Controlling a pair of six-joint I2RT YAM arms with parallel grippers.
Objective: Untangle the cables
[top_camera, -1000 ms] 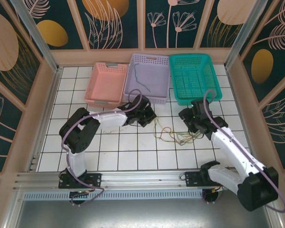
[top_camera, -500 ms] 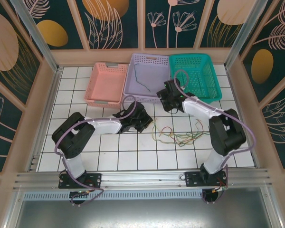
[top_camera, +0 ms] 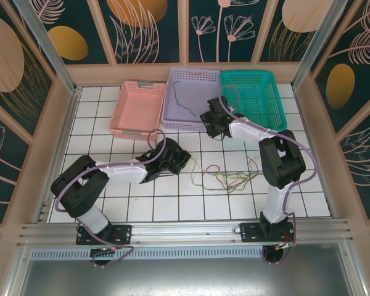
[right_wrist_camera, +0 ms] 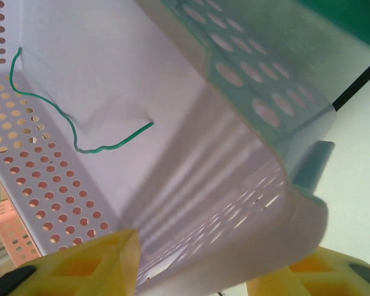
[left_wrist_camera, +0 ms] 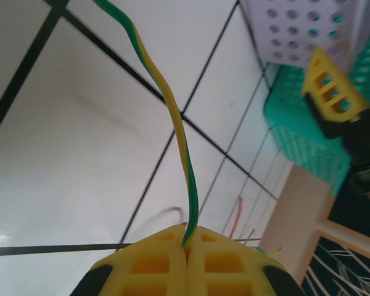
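Observation:
A loose tangle of yellow, green, red-pink and brown cables [top_camera: 225, 177] lies on the white tiles in the middle. My left gripper [top_camera: 179, 158] sits at the tangle's left end. It [left_wrist_camera: 188, 243] is shut on a yellow-green cable [left_wrist_camera: 172, 117] that runs in a slack curve away from the pads. One dark green cable [top_camera: 182, 102] [right_wrist_camera: 74, 132] lies alone inside the lilac basket [top_camera: 200, 74]. My right gripper [top_camera: 208, 119] [right_wrist_camera: 197, 277] is open at that basket's front right corner, with the lilac wall [right_wrist_camera: 246, 203] between its yellow fingers [right_wrist_camera: 80, 265].
A pink basket [top_camera: 137, 86] stands left of the lilac one and a teal basket [top_camera: 246, 73] right of it, all along the back wall. Wooden walls close both sides. The right gripper's yellow finger [left_wrist_camera: 330, 89] shows ahead in the left wrist view.
The right arm swung from the tangle's right side back to the lilac basket's front corner. The left gripper drew slightly nearer and leftward with the yellow-green cable.

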